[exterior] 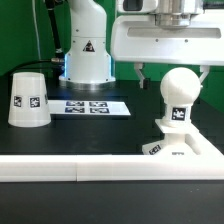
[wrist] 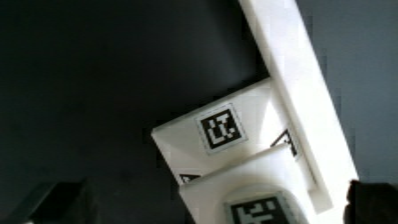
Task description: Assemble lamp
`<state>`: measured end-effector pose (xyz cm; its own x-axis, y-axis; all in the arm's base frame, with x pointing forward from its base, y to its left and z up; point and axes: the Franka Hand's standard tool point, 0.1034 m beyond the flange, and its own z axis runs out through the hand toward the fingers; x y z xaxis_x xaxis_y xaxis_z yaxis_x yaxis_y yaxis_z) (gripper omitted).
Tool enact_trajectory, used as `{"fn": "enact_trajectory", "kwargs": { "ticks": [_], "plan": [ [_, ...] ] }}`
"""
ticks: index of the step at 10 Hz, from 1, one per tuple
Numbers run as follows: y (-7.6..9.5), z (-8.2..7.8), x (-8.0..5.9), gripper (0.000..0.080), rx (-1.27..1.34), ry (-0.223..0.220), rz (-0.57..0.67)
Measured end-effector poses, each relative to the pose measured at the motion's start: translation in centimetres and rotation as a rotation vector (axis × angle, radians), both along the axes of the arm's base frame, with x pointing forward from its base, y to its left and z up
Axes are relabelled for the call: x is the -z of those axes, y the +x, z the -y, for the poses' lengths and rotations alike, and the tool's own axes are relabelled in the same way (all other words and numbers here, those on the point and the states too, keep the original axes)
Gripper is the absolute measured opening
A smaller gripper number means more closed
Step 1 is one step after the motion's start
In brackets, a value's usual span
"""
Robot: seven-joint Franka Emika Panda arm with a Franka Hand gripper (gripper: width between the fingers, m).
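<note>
On the exterior view's left, the shade (exterior: pixel 29 98) sits rim-down on the black tabletop (exterior: pixel 110 135); the marker board (exterior: pixel 90 106) lies just beside it. Farther right, the bulb (exterior: pixel 177 98) stands upright in the base (exterior: pixel 183 149) against the border rail (exterior: pixel 70 171); the tool (exterior: pixel 172 73) hangs behind the bulb, fingers spread apart, holding nothing.

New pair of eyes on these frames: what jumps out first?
First the ball-shaped bulb, standing upright on the flat square base at the exterior view's right, against the long white rail. The end effector hangs open just behind the bulb, not touching it. The tapered shade sits apart, mouth down, at the exterior view's left, with the marker board flat on the table between them.
</note>
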<state>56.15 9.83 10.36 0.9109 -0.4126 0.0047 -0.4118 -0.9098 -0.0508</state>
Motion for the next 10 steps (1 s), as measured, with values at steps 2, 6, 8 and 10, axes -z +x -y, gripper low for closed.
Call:
{"fn": "enact_trajectory", "kwargs": {
  "ticks": [2, 6, 8, 10],
  "plan": [
    [-2.0, 2.4, 0.5, 0.0698, -0.127, -0.017, 0.02],
    [-4.1, 10.7, 0.6, 0.0698, -0.167, -0.02, 0.008],
    [-4.2, 11.2, 0.8, 0.0698, -0.173, -0.022, 0.007],
    [-4.3, 12.7, 0.8, 0.0698, -0.163, -0.027, 0.006]
  ]
}}
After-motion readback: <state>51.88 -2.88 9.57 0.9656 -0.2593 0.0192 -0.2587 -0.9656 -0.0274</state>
